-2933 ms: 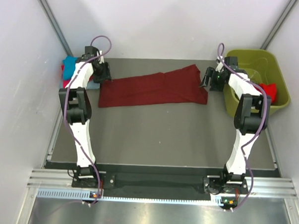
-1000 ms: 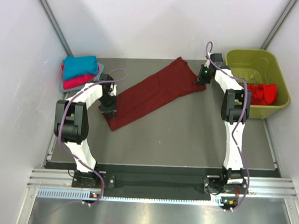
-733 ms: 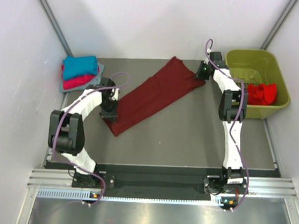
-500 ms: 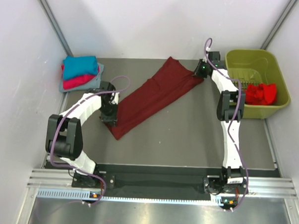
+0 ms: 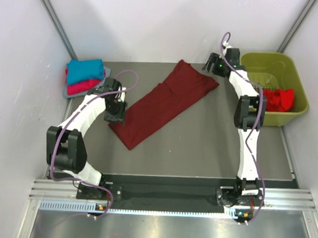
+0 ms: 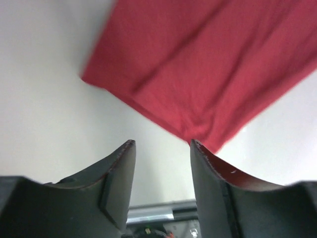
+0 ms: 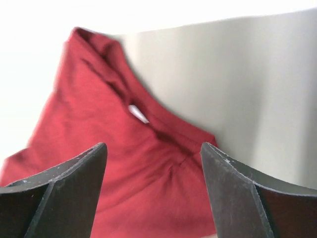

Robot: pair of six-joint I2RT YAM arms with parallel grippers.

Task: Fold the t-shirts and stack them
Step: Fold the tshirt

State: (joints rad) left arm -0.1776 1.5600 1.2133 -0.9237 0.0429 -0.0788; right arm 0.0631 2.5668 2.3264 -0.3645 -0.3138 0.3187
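Maroon t-shirt (image 5: 162, 100) diag. on table (image 5: 200, 142); red t-shirt (image 5: 278, 98) in basket (image 5: 264, 56); L gripper (image 6: 162, 144) & R gripper (image 7: 152, 147) spread.

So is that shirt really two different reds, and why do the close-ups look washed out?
Top external view: evenly lit and sharp, the maroon shirt looks dark. Left wrist view: same shirt reads brighter red with blurred edges, table bleached pale. Right wrist view: top strip blown out white, the near fingers sharp, the shirt soft.
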